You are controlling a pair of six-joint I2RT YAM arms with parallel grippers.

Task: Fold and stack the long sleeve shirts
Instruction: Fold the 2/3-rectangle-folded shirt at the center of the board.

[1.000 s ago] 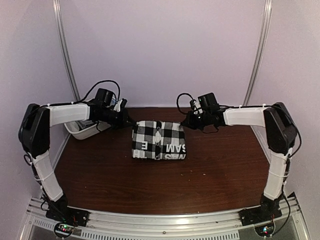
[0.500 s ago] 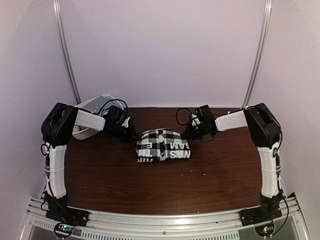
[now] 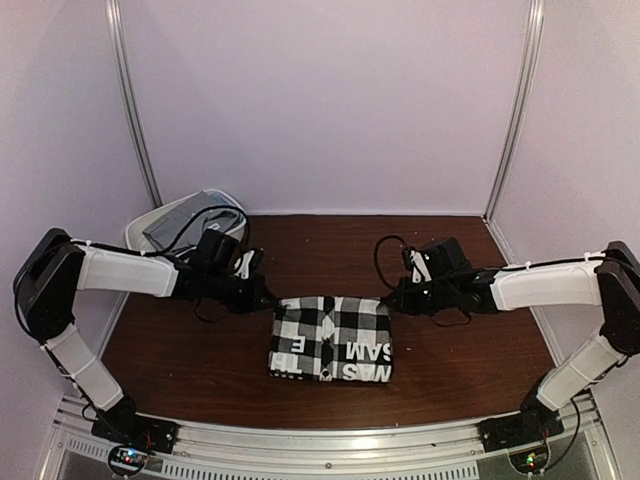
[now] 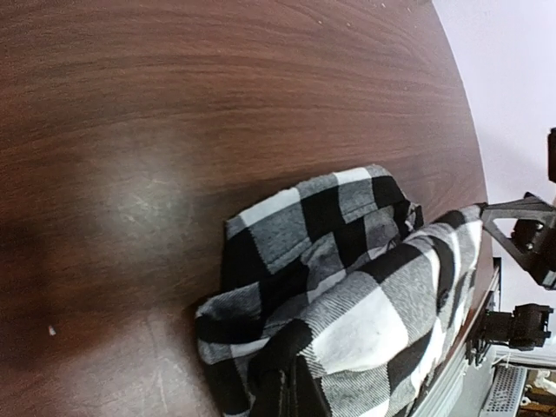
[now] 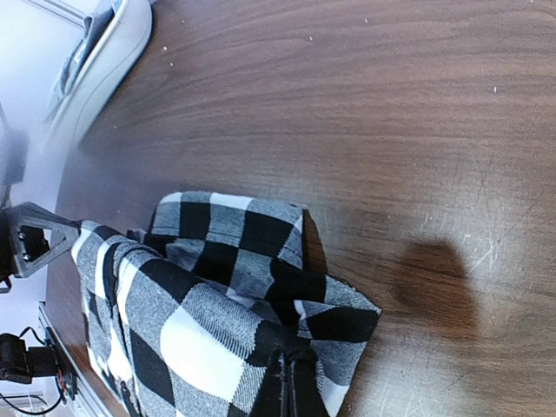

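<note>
The black-and-white checked shirt (image 3: 331,338) lies folded into a small rectangle near the table's front middle, white letters showing along its near edge. My left gripper (image 3: 266,298) is shut on the cloth at the shirt's far left corner (image 4: 287,347). At the far right corner (image 5: 330,330) my right gripper (image 3: 392,299) is shut on the fabric in the same way. The corners between the jaws are lifted slightly off the wood. A plain grey shirt (image 3: 185,220) lies bunched inside the white tub at the back left.
The white oval tub (image 3: 150,225) stands at the back left corner, seen also as a tub rim (image 5: 104,56) in the right wrist view. Pale walls with metal uprights (image 3: 130,110) close in the brown table (image 3: 460,350). An aluminium rail (image 3: 320,440) runs along the near edge.
Both arms have pulled towards the near edge, dragging the folded checked shirt with them from mid-table to the front. The tub with the grey shirt is now uncovered.
</note>
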